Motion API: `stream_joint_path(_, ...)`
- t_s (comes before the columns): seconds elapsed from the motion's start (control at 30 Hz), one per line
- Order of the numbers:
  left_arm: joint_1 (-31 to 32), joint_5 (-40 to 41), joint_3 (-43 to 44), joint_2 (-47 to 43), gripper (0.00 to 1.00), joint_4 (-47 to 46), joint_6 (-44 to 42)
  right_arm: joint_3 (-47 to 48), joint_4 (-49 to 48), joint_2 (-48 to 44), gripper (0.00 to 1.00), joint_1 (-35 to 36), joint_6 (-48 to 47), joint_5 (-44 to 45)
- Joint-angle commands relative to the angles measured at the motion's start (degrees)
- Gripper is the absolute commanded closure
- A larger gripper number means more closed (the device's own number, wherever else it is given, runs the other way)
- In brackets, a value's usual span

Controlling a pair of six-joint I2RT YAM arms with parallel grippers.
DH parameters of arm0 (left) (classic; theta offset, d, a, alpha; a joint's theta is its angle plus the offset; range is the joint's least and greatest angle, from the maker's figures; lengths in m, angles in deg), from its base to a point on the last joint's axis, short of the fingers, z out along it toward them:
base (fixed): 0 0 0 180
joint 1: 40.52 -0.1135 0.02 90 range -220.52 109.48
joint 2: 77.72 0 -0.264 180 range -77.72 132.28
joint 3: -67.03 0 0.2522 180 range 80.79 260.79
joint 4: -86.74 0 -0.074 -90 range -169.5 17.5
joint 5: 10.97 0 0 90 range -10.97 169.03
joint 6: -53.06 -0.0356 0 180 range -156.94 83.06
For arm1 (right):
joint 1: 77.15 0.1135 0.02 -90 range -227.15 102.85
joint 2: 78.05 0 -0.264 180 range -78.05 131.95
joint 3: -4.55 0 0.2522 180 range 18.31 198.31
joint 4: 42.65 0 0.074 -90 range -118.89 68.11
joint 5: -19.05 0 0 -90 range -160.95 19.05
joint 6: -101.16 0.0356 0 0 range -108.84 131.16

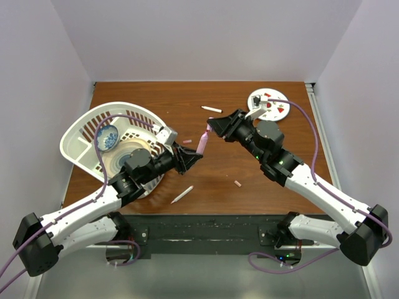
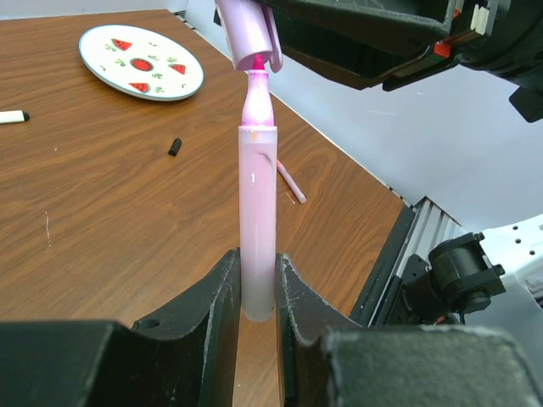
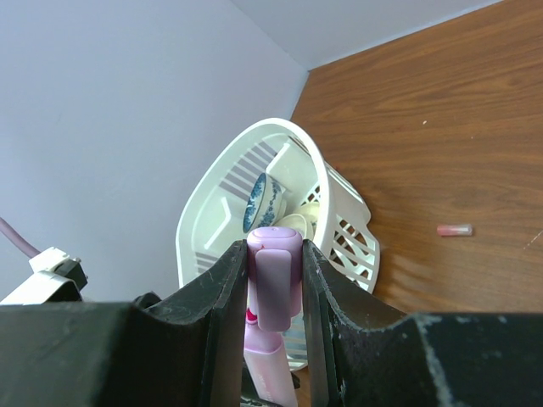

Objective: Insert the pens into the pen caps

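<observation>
Left gripper point(image 2: 257, 270): clamped on pink pen point(image 2: 257, 203), held in mid-air over the brown table point(image 2: 102, 212), long axis aimed at the right gripper point(image 3: 274, 259). That gripper pinches the lilac cap point(image 3: 273, 292), nib just at its mouth. We judge them nearly coaxial. Air around is open; basket point(image 3: 246, 161) sits well apart.

Wood-grain table point(image 2: 102, 212), glossy plastic pen point(image 2: 257, 220)

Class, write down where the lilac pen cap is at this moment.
In the left wrist view the lilac pen cap sits top centre, clamped in the right gripper, right at the tip of the pink pen held by the left gripper.
</observation>
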Motion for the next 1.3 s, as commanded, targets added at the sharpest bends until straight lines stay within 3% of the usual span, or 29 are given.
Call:
stream_joint_path(0.0, 0.32, -0.32, -0.36, -0.15, 1.0, -4.53, 0.77, 2.45, -2.34, -0.45, 1.0, -0.01, 0.35, -1.1)
stream_joint_path(0.83, 0.32, -1.2, -0.98, -2.17, 1.0, -3.13, 1.03, 2.8, -1.64, -0.01, 1.0, 0.43, 1.23, 1.88)
stream_joint_path(1.27, 0.32, -1.9, -1.33, -1.03, 1.0, -4.8, 2.44, 4.12, -1.64, 0.69, 1.0, 0.43, 1.23, -1.37)
